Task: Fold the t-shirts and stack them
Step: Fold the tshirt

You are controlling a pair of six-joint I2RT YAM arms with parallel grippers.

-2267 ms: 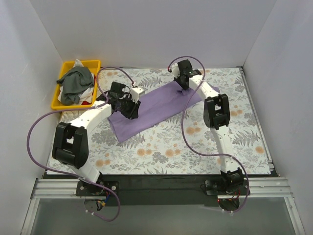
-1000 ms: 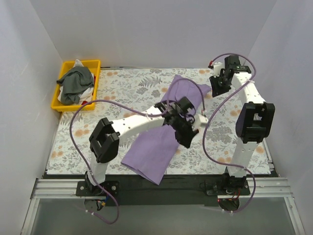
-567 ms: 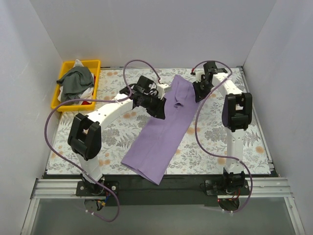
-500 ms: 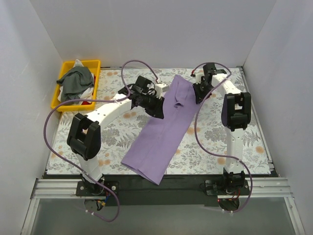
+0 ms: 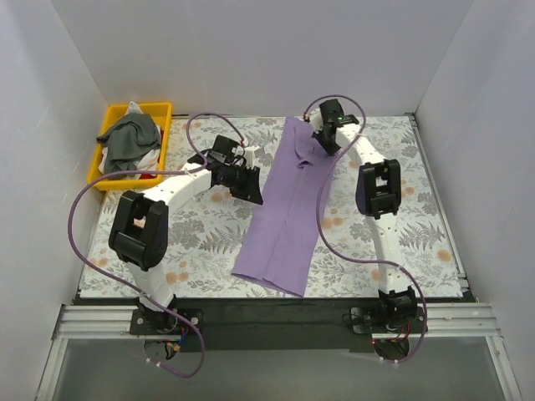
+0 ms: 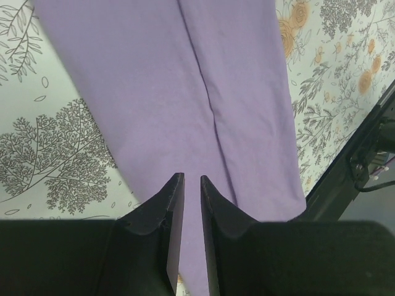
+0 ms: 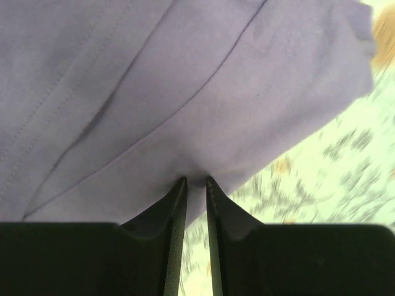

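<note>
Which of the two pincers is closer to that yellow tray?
Left. The left pincer sits at the purple t-shirt's tray-side edge; the right pincer is at the shirt's far end, farther from the yellow tray.

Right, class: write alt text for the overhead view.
A folded lilac t-shirt lies in a long strip on a floral table, left gripper hovering empty at its left edge and right gripper pinching its far half. A yellow tray holding a grey-green shirt sits far left.
</note>
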